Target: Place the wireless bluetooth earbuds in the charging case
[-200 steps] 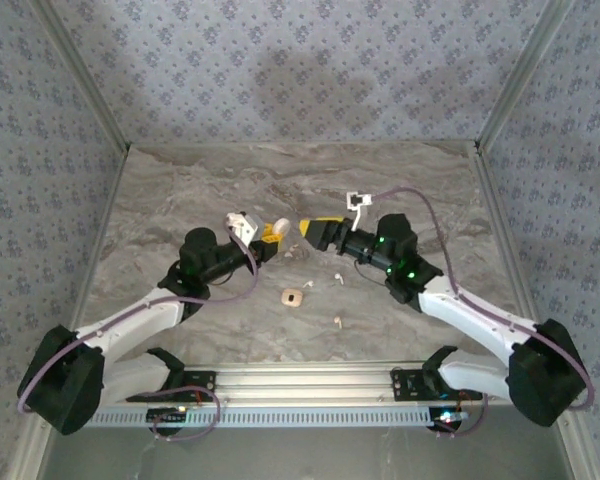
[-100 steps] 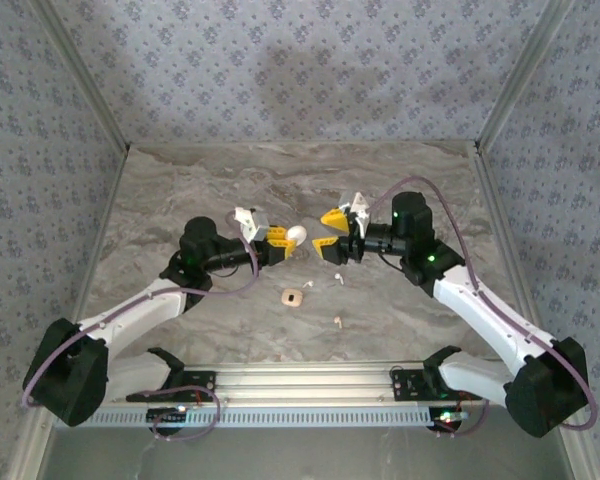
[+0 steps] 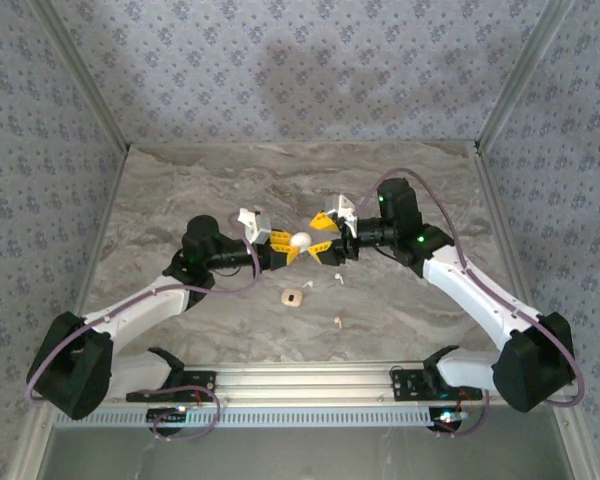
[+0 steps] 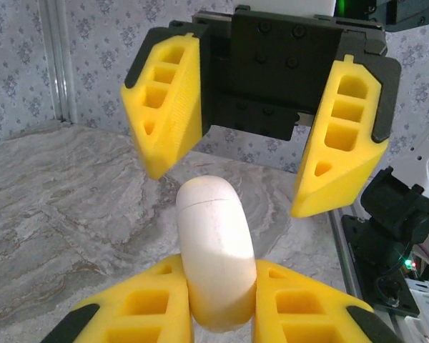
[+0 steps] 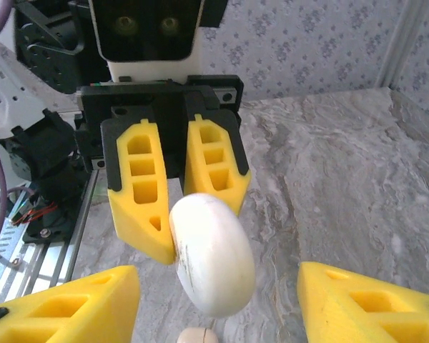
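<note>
The charging case is a white, rounded pebble, lid closed, held off the table. My left gripper is shut on its lower end. My right gripper faces it from the right and is open. Its yellow fingers stand on either side of the case with gaps on both sides. Below the grippers the wireless bluetooth earbuds lie loose on the marble: one, another, and a third nearer the front.
A beige rounded-square piece lies on the marble table under the grippers, and its top edge shows in the right wrist view. Patterned walls close off the back and both sides. A metal rail runs along the near edge.
The left gripper carried the case rightwards. The right gripper drew back, turned to face it, and came in around the case with its jaws narrowing.
</note>
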